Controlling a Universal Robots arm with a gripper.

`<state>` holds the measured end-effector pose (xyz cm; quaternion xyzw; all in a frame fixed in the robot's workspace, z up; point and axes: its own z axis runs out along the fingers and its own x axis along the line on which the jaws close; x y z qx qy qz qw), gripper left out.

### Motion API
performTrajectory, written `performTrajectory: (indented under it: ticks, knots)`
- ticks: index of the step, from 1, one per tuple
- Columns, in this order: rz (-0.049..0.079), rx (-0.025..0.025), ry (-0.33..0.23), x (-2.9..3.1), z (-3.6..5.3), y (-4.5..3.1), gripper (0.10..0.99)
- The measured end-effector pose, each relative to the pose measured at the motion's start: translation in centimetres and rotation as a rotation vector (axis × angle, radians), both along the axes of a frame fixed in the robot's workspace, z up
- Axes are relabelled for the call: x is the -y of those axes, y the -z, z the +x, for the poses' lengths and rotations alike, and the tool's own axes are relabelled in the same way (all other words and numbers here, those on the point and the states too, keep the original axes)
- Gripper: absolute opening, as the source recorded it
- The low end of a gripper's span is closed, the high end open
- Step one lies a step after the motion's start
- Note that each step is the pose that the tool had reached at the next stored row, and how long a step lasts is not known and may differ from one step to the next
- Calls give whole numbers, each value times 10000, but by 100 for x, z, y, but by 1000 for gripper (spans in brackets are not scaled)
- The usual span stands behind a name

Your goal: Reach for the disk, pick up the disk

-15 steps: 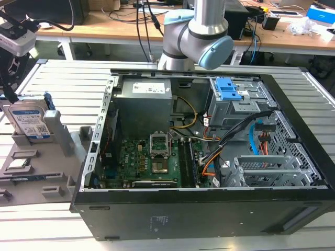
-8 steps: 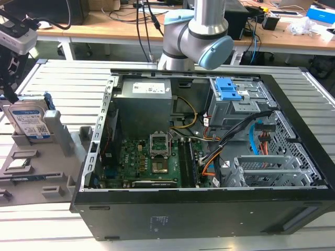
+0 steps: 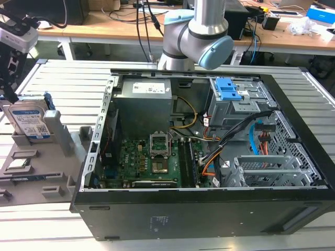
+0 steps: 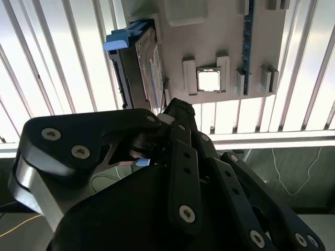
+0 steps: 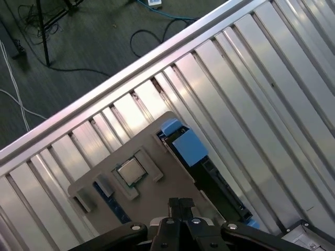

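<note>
The disk (image 3: 29,123) stands on edge in a slot of a grey tray (image 3: 73,157), at the exterior view's left end of the slatted metal surface (image 3: 63,83). Its white-and-blue label faces the camera there, and a blue rail runs along its upper edge. The hand (image 3: 8,89) hangs just above the disk, a little toward the exterior view's left. Whether it touches the disk cannot be made out. The hand is closed. The disk sits in its slot, not lifted.

In the second wrist view the hand (image 4: 175,107) is dark in the foreground, and the disk (image 4: 144,68) lies just beyond its tip, at the tray's (image 4: 225,26) edge. A square processor chip (image 4: 209,79) sits in a holder on the tray, with a memory stick (image 4: 248,36) beside it.

In the first wrist view the hand (image 5: 180,203) is over the tray (image 5: 167,172). The disk (image 5: 186,145) runs along the tray's side and the chip (image 5: 131,171) is near it.

An open computer case (image 3: 183,219) lies on the surface beside the tray, toward the exterior view's right. The arm (image 3: 199,31) rises behind it.
</note>
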<state>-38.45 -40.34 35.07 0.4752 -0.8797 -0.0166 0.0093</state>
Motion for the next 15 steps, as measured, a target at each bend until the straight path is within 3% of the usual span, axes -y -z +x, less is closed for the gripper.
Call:
performTrajectory:
  ticks: [15]
  knots:
    - [0, 0, -1476, 0, 0, 0, 106]
